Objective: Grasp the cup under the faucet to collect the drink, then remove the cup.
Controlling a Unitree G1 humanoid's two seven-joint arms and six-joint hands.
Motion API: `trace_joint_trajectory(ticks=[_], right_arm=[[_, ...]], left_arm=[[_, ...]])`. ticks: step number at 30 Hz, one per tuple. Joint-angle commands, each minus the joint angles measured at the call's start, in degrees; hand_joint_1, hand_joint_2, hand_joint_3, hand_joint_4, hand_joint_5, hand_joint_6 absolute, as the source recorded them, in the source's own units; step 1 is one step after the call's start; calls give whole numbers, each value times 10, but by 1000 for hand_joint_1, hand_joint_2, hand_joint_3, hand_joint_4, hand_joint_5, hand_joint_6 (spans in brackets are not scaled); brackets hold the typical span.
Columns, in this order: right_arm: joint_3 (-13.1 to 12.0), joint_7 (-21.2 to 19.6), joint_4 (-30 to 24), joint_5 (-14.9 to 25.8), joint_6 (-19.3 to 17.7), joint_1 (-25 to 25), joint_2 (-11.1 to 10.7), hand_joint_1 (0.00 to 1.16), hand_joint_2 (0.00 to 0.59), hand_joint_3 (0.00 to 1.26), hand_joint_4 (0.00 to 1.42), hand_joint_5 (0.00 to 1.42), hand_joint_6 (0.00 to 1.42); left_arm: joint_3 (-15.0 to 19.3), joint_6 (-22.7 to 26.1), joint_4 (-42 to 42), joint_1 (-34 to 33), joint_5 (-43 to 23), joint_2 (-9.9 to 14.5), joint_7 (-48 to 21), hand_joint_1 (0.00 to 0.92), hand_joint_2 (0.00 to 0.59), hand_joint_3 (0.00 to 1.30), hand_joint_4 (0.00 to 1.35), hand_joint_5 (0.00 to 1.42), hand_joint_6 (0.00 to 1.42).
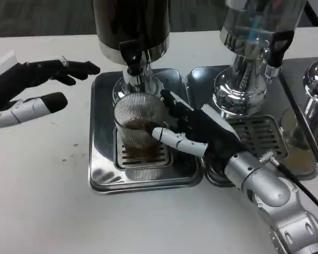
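A clear ribbed cup (139, 126) stands upright on the grate of a steel drip tray (103, 174), right under the black faucet (132, 57) of the dark drink dispenser (130, 24). Brown drink fills its lower part. My right hand (193, 132) is open at the cup's right side, thumb across its front and fingers behind it. At the left edge my left hand (34, 90) hovers over the table with its fingers apart, holding nothing, well clear of the tray.
A second dispenser (254, 37) with a chrome base stands on its own drip tray (265, 135) just right of my right hand. More chrome parts (315, 84) sit at the far right. White table spreads to the left and front.
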Motion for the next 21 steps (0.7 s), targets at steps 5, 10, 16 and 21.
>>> trace_joint_trajectory(ticks=[5, 10, 16, 21], right_arm=[[1, 2, 32, 2, -36, -20, 7, 485, 213, 0, 0, 0, 0], [10, -1, 42, -8, -47, -24, 8, 484, 212, 0, 0, 0, 0], [17, -4, 48, -18, -50, -26, 7, 506, 203, 0, 0, 0, 0], [19, -8, 44, -28, -45, -25, 5, 565, 206, 0, 0, 0, 0]], left_arm=[[14, 13, -11, 22, 1, 15, 7, 0, 91, 325, 246, 253, 310], [19, 17, -15, 30, 1, 16, 5, 0, 99, 334, 259, 258, 316], [20, 22, -19, 32, 2, 18, 5, 0, 103, 348, 269, 268, 328], [20, 24, -21, 34, 2, 18, 5, 0, 106, 353, 273, 269, 330]])
